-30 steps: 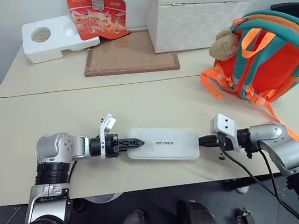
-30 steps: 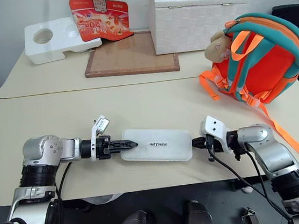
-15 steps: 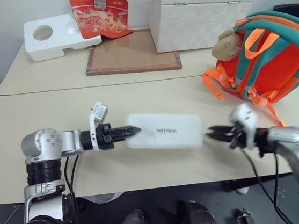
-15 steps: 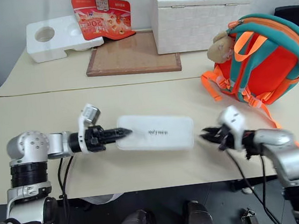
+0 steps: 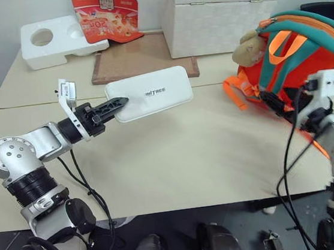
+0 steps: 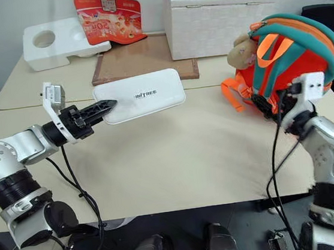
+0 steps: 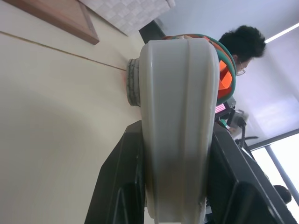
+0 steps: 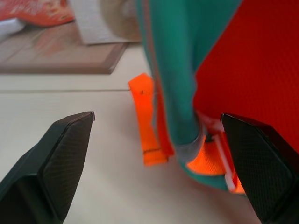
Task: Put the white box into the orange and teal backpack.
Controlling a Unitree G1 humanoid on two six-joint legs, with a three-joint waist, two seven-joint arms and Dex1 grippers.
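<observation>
**Box lifted, backpack waiting**

My left gripper (image 5: 111, 104) clamps one end of the white box (image 5: 150, 93), held level above the table (image 5: 176, 154). My right gripper (image 8: 154, 154) is spread wide, empty, at the orange and teal backpack (image 5: 304, 55) on the right. I should open the bag first. The plush toy (image 5: 249, 48) could get in the way.

One white box (image 5: 150, 93), one backpack (image 5: 295, 62), two pincers (image 5: 114, 103) (image 8: 154, 154)

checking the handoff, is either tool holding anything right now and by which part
The left tool holds the white box by one short end, lifted off the table. The right tool is open, holding nothing, beside the orange and teal backpack.
</observation>
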